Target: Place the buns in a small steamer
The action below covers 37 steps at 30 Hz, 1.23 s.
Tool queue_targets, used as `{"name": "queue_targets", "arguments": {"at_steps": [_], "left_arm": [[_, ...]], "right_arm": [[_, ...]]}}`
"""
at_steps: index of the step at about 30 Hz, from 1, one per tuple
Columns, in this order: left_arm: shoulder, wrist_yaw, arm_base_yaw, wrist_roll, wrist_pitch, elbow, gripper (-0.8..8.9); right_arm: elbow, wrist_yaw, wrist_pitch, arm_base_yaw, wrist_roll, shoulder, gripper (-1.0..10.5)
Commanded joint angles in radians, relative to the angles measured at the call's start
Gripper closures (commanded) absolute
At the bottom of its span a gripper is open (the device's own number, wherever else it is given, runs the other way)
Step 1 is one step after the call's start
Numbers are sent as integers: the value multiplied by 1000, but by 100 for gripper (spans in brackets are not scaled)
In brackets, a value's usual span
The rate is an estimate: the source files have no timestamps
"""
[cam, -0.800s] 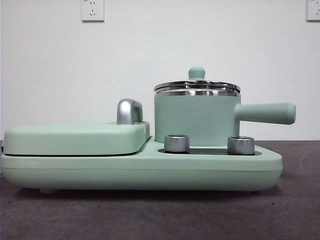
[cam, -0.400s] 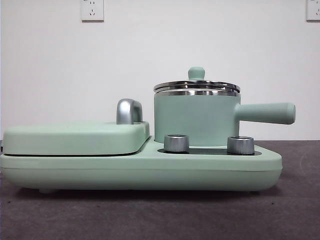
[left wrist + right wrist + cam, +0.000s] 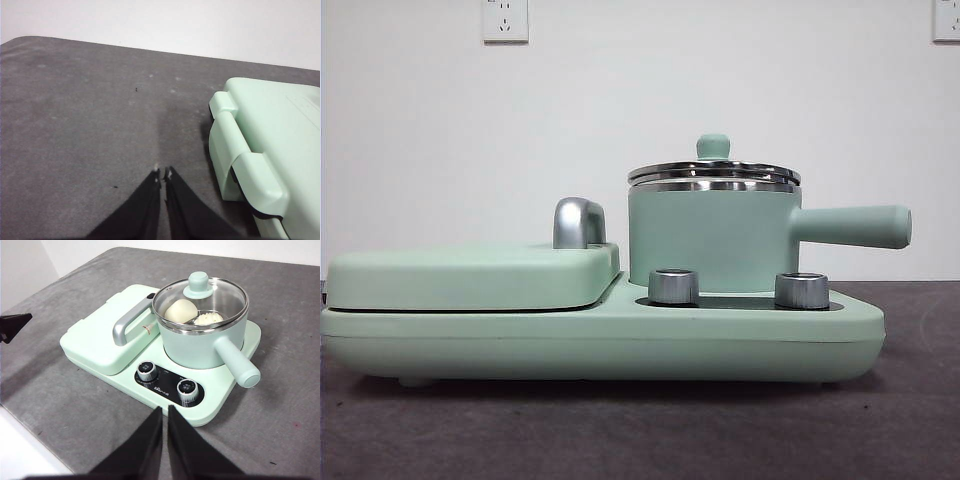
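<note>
Both pairs of fingers were pressed together on nothing. The right gripper [image 3: 163,412] hung above the tabletop [image 3: 280,415] in front of the cooker's two control dials [image 3: 147,371], its tips closed to a thin slit and touching neither the dials nor anything else. The left gripper [image 3: 163,175] was clenched the same way over bare tabletop, just beside one end of the mint-green cooker base [image 3: 265,150], well clear of the work.

Outward from the right fingers stood the small steamer [image 3: 200,337], seated on the cooker with its straight handle [image 3: 237,365] pointing toward the camera side. Its glass lid [image 3: 200,297] sat level on the steel rim, green knob [image 3: 198,284] on top. Through the glass both buns were visible inside: the smooth bun [image 3: 181,311] and, touching or nearly touching it, the ridged bun [image 3: 208,318]. The flat griddle lid [image 3: 107,335] beside the pot lay shut.

Judged from this, the task looked complete, with the buns in and the lid seated. No grasp seemed called for next; the arms probably needed only to wait clear of the steamer's handle.
</note>
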Motion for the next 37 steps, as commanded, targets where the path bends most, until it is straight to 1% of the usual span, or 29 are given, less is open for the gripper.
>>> {"name": "queue_targets", "arguments": {"at_steps": [1, 15, 17, 18, 21, 23, 25, 26, 28, 31, 33, 37], "left_arm": [[-2, -2, 2, -3, -6, -19, 793], [-2, -2, 2, -3, -7, -19, 793], [-2, -2, 2, -3, -6, -19, 793], [-2, -2, 2, -3, -7, -19, 793], [-2, -2, 2, -3, -7, -19, 793], [-2, -2, 2, -3, -7, -19, 793], [-2, -2, 2, -3, -7, -19, 793], [-2, -2, 2, -3, -7, -19, 793], [-2, -2, 2, -3, -7, -19, 793], [-2, -2, 2, -3, -7, -19, 793], [-2, -2, 2, -3, -7, -19, 793], [-2, -2, 2, -3, -7, -19, 793]], "right_arm": [[8, 0, 11, 6, 1, -1, 931], [-1, 6, 25, -3, 1, -4, 931], [-37, -21, 70, -53, 0, -18, 931], [-70, -30, 124, -85, 0, -25, 931], [-231, -26, 401, -210, -1, -72, 931], [-384, -28, 630, -315, 0, -117, 931], [-509, -28, 777, -397, 0, -155, 931], [-554, -26, 816, -427, 0, -169, 931], [-633, -17, 840, -487, 0, -200, 931], [-703, -18, 812, -537, 0, -227, 931], [-731, -14, 779, -549, -8, -241, 931], [-749, 36, 719, -550, -61, -250, 931]]}}
